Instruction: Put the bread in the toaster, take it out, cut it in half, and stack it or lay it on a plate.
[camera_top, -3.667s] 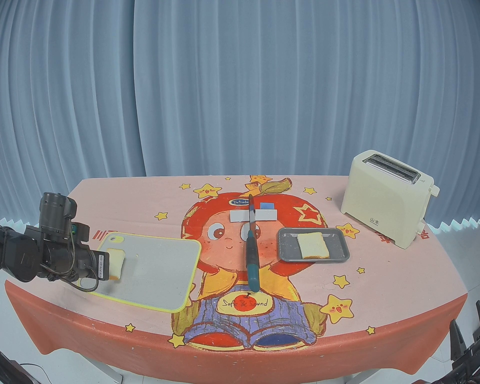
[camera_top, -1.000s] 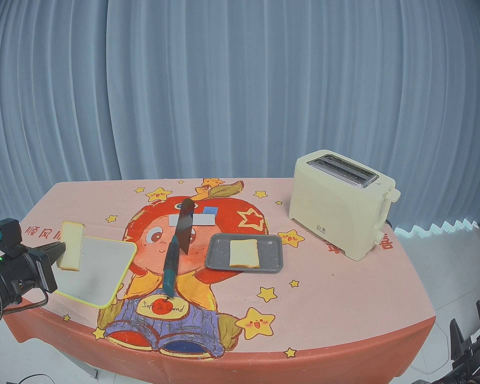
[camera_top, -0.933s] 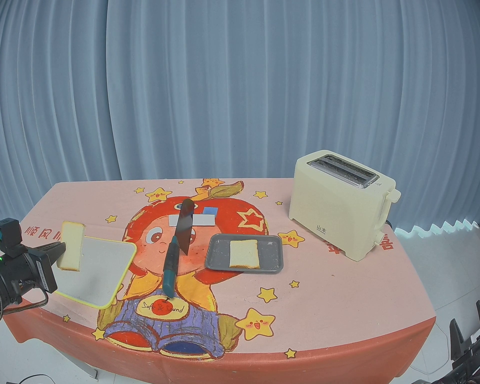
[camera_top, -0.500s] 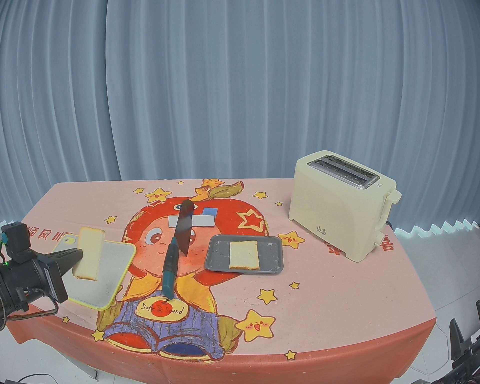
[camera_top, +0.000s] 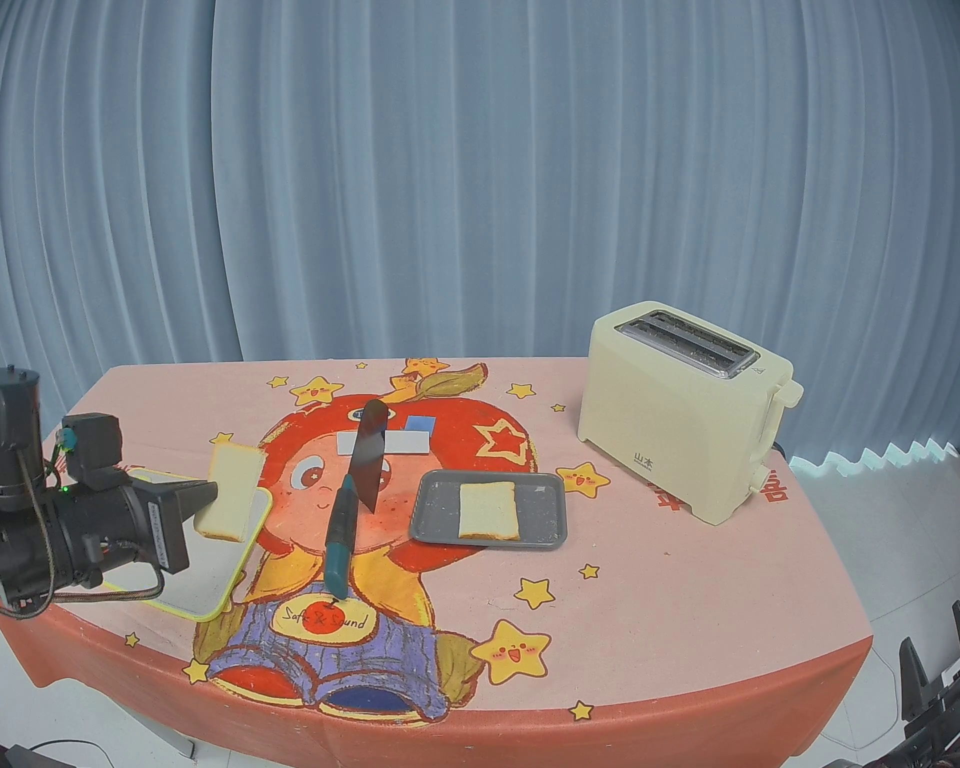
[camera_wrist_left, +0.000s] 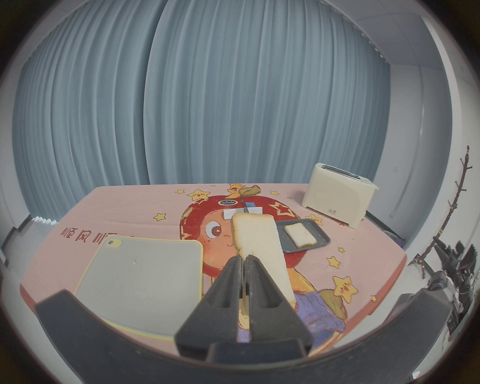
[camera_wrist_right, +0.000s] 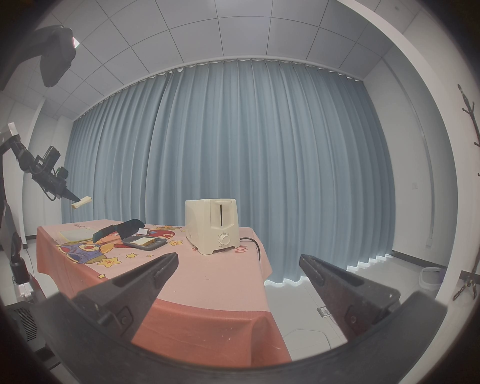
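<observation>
Left pincer (camera_wrist_left: 244, 264) pinching bread (camera_wrist_left: 259, 239), toaster (camera_top: 685, 405) well apart

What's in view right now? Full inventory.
curtain: 1, blue-grey, backdrop
table: 1, pink cartoon-print cloth, before the curtain
cutting board: 1, grey with yellow-green rim, table's left
held bread slice: 1, pale, in the air by the board's right edge
tray: 1, grey, table centre
second bread slice: 1, pale, flat on tray
knife: 1, teal handle, dark blade, between board and tray
toaster: 1, cream, table's right rear
left gripper: 1, black, shut on held bread slice
right gripper: 1, black, open, off table's right side
</observation>
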